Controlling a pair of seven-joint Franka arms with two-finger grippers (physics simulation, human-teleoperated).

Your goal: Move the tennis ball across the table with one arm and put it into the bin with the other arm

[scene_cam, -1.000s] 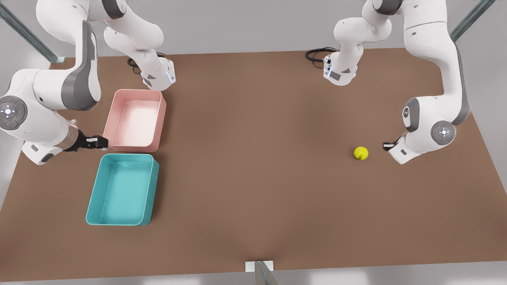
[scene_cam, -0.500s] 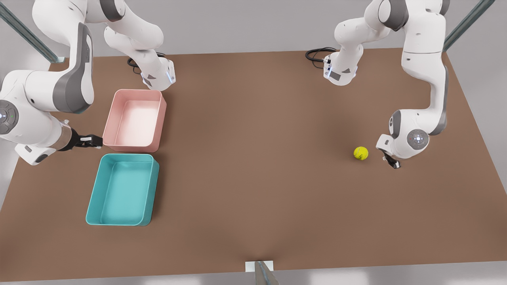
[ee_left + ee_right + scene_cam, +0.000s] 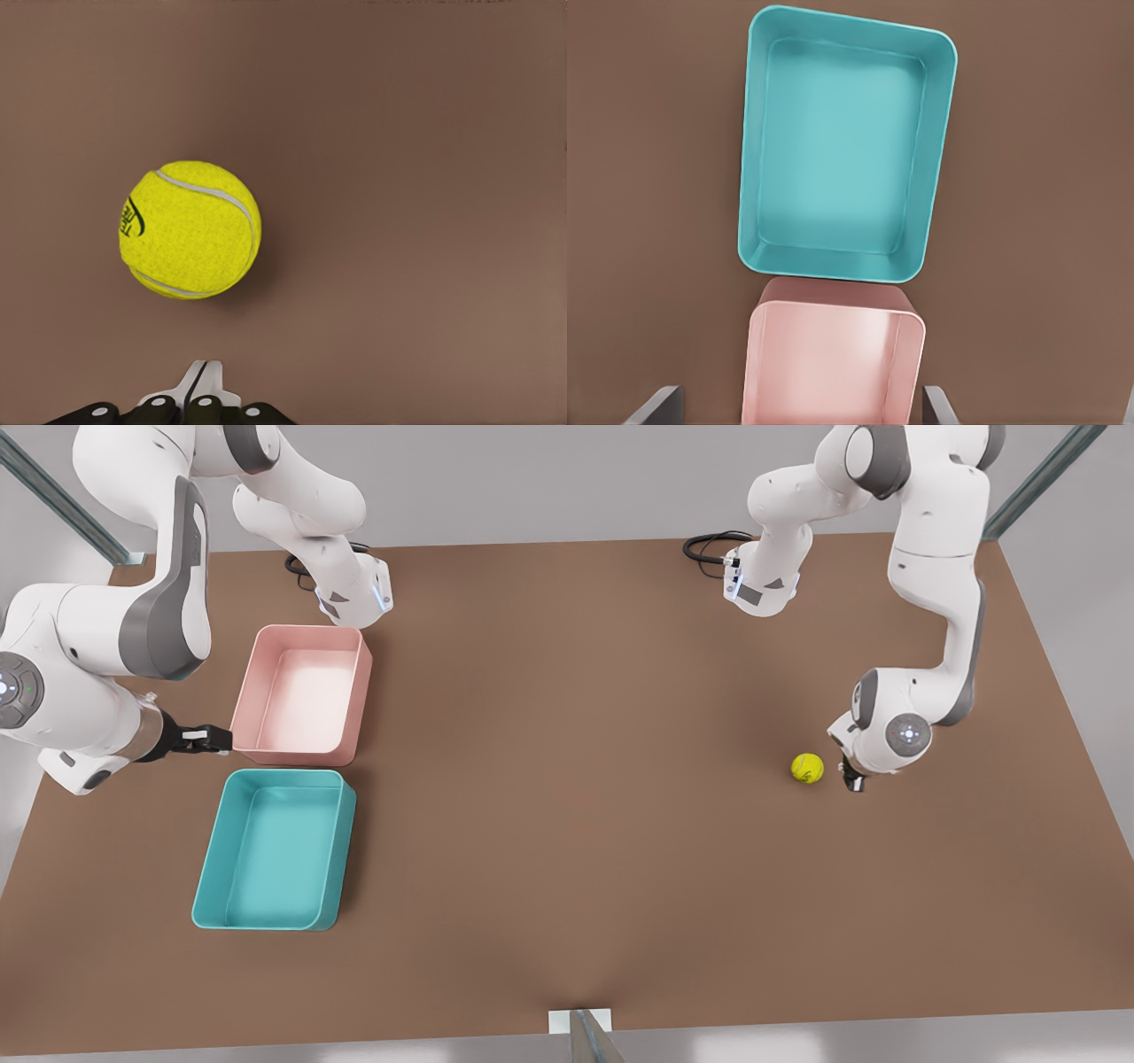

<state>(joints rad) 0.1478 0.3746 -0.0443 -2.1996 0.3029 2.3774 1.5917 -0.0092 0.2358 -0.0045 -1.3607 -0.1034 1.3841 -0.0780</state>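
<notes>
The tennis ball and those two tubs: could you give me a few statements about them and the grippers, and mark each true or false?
1. The tennis ball lies on the bare table. True.
2. The ball is inside the teal bin. False: the bin holds nothing.
3. The left gripper is beside the ball, not gripping it. True.
4. The pink tub sits far from the teal bin. False: they are side by side.
5. The right gripper, its fingers apart, is near the tubs. True.
</notes>
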